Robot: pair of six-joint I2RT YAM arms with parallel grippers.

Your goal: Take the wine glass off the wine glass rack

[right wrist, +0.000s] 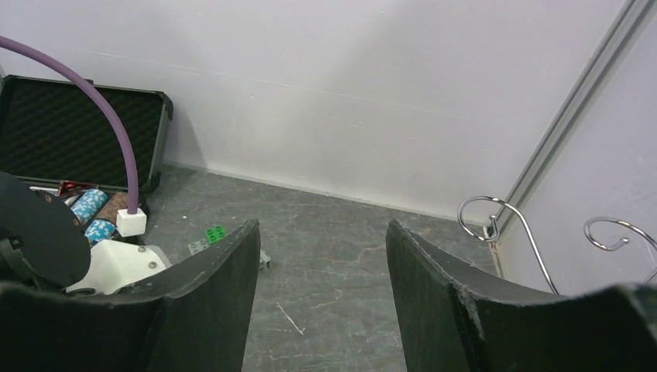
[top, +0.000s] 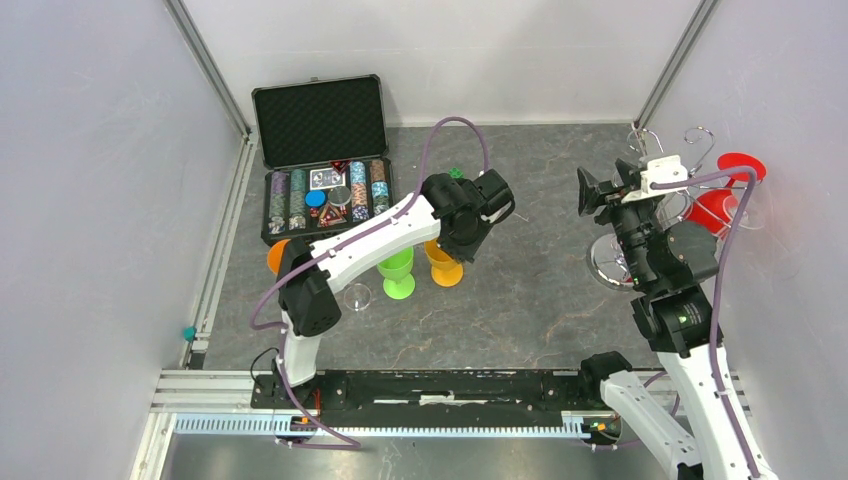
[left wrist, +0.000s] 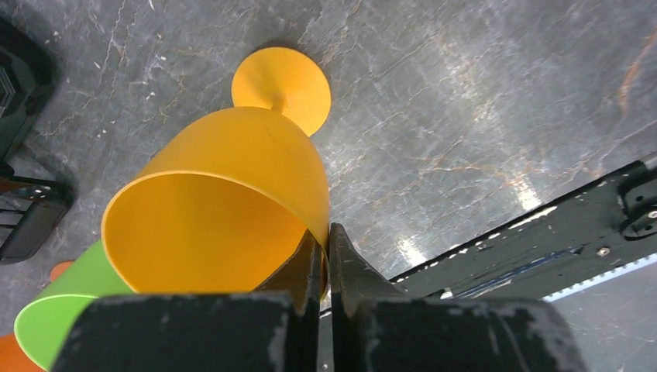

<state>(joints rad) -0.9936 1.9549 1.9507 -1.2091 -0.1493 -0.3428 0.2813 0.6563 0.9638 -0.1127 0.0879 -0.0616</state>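
Observation:
The wine glass rack (top: 640,200) is a silver wire stand at the right wall, with its round base (top: 607,268) on the table. Its curled hooks also show in the right wrist view (right wrist: 496,217). A red wine glass (top: 714,208) hangs on the rack's far side. My right gripper (top: 590,190) is open and empty (right wrist: 321,229), just left of the rack's top. My left gripper (top: 455,248) is shut on the rim of an orange wine glass (left wrist: 232,178). That glass stands upright mid-table with its foot (left wrist: 281,77) on or just above the table.
A green wine glass (top: 397,274) stands next to the orange one, and a clear glass (top: 357,297) lies left of it. An open black case of poker chips (top: 322,185) sits at the back left. A small green brick (right wrist: 214,232) lies on the floor. Walls enclose three sides.

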